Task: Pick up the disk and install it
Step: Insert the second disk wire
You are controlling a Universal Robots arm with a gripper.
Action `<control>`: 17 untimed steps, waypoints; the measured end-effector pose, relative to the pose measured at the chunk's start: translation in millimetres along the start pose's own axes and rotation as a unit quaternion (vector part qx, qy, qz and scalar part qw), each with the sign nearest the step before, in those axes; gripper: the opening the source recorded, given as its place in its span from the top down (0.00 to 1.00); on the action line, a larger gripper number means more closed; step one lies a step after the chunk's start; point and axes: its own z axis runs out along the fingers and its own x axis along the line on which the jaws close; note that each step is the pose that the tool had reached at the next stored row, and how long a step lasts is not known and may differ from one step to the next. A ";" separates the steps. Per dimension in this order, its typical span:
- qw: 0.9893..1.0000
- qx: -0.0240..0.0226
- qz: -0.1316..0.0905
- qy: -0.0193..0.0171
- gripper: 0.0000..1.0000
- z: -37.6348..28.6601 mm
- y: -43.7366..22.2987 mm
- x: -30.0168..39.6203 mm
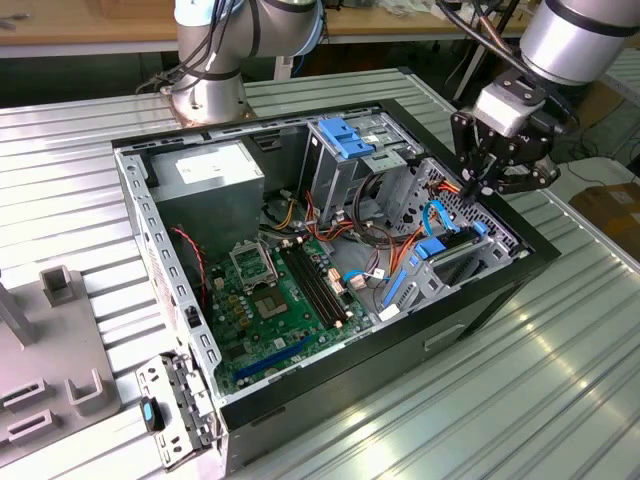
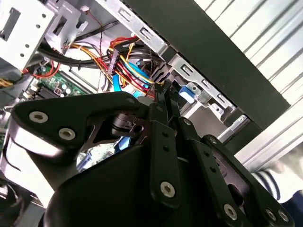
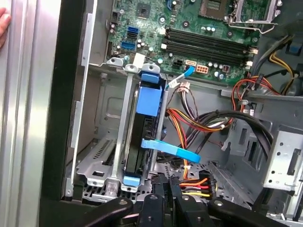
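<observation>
The disk (image 3: 142, 142) stands on edge inside the metal drive cage (image 3: 102, 156) of the open computer case, a dark slab framed by bright blue rails (image 3: 149, 97). In the exterior view the disk (image 1: 452, 256) sits in the cage at the case's right end. My gripper (image 1: 480, 188) hangs just above that cage. In the first wrist view the gripper (image 3: 166, 185) is beside the disk's near end, by a bundle of red, orange and yellow wires (image 3: 199, 182). Its fingers (image 2: 163, 94) are nearly closed, with some of those wires pinched between them.
A thin blue flat cable (image 3: 173, 149) crosses in front of the disk. The green motherboard (image 1: 275, 290) fills the case floor; a ribbed light-blue flap (image 1: 345, 138) tops the rear bay. A person's hand (image 3: 4, 23) rests outside the case wall. Grey fixtures (image 1: 55, 290) stand at the exterior view's left.
</observation>
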 end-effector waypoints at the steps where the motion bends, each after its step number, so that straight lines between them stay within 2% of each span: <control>1: 1.000 0.000 0.004 0.000 0.84 -0.4 2.4 -0.4; 3: 1.000 0.002 0.004 -0.002 0.84 -0.6 5.4 -0.3; 4: 1.000 0.003 0.004 -0.007 0.84 -0.7 6.3 1.1; 5: 1.000 0.003 0.004 -0.008 0.84 -0.9 6.8 2.6; 11: 1.000 0.003 0.016 -0.008 0.84 -0.7 7.3 4.9; 15: 0.999 0.004 0.050 -0.004 0.84 -0.1 7.4 4.9; 17: 0.998 0.004 0.058 -0.003 0.84 0.0 7.4 5.1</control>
